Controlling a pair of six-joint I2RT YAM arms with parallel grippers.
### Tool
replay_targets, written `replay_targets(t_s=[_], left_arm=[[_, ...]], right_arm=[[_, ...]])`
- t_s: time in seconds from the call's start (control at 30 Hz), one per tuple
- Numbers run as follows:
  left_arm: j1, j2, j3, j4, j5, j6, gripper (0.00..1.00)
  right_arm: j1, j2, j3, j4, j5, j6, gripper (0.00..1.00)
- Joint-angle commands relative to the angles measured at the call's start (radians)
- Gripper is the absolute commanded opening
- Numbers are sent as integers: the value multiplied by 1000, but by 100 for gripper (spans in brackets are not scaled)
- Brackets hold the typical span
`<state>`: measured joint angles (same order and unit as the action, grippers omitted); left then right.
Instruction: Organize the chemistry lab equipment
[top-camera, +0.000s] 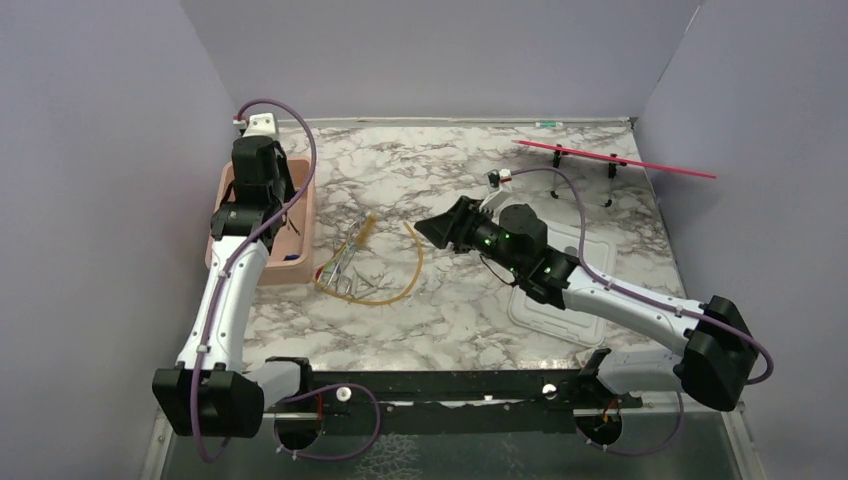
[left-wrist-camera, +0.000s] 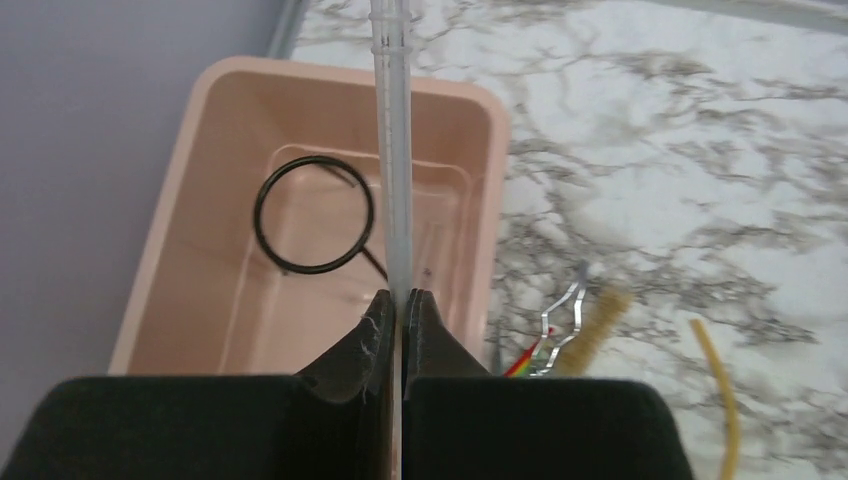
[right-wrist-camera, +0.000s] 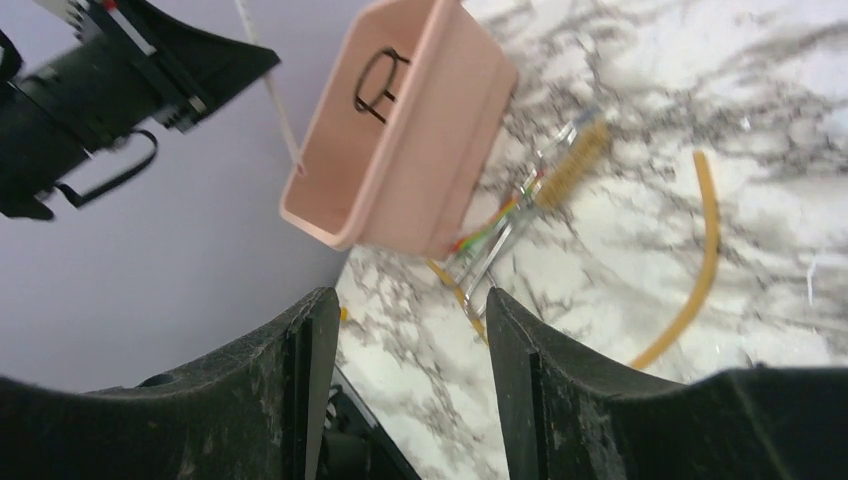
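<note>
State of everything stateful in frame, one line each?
left gripper: shut on clear tube, over pink tub
right gripper: open, empty
pink tub: uncovered, holds wire ring
metal tongs: lying on table beside tub
amber tubing: loose on table
white lid: flat on table

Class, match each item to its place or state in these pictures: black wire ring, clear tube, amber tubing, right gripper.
1 black wire ring
2 clear tube
3 amber tubing
4 right gripper

A on the marble table
B jaws open, empty
C inside the pink tub
D pinched in the left gripper

Pairs: 1-C, 2-D, 3-A, 4-B
</note>
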<state>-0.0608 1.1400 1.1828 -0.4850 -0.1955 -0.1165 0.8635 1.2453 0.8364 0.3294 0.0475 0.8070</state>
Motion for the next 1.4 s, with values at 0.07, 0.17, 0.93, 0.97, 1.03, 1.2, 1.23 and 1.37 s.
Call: replay_targets(t_s=[0.07,0.17,0.93,0.97,1.03,1.2,1.23,1.37], left_arm=[[45,98,10,-36,-85,110,0],[49,173,12,-54,-35,99,0],[76,372,-61,7,115,71,9],[76,368,-61,6,116,69,12],[76,355,-62,6,116,64,18],[76,309,-53,2,122,48,26],[76,296,-50,0,125,43,27],[76,232,-33,-13,153,10,31]], right_arm=[[-2,22,-24,-69,-61,49,59],[-2,18,-26,-83,-66,46,58],[-3,3,-41,-115,-60,56,57],[-2,7,-39,-117,-59,54,57],[-2,13,-35,-120,-59,48,57],[-2,38,-22,-131,-68,46,56],[-1,44,-20,-134,-69,46,56],[-2,83,4,-160,-71,38,56]])
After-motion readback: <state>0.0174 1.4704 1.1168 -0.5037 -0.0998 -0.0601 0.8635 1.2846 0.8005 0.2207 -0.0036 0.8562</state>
